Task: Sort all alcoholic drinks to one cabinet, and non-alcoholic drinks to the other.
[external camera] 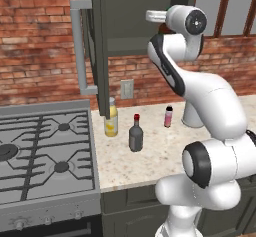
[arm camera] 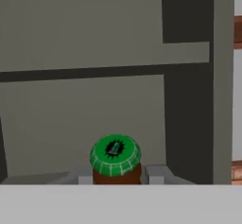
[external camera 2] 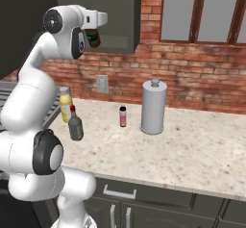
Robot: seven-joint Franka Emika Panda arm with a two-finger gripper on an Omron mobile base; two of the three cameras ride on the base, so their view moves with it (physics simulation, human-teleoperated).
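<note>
The arm is raised high, with the jaws (arm camera: 117, 175) clamped on the brown beer bottle (arm camera: 116, 160); the hand view looks down on its green cap, a grey finger (arm camera: 156, 175) pressed to each side of the neck. In the right base view the beer bottle (external camera 2: 94, 37) hangs from the hand just in front of the open cabinet (external camera 2: 120, 15), level with its lower part. In the hand view the cabinet's inner shelf (arm camera: 104, 62) runs as a pale band across the dark interior ahead of the bottle. In the left base view the cabinet's door (external camera: 97, 46) stands swung open toward the camera, with its long pale bar handle (external camera: 79, 51) on the outer face. On the speckled tabletop (external camera: 150, 156) below stand the other three drinks: the tall yellow bottle (external camera: 111, 117) near the stove (external camera: 45, 151), the grey red-capped bottle (external camera: 136, 133) just in front of it and slightly right, and the small pink bottle (external camera: 168, 116) further right, apart from both. In the right base view a tall grey canister (external camera 2: 153, 107) stands beside the pink bottle, and a wall outlet (external camera 2: 102, 83) sits on the brick wall (external camera 2: 192, 73) behind the tabletop.
</note>
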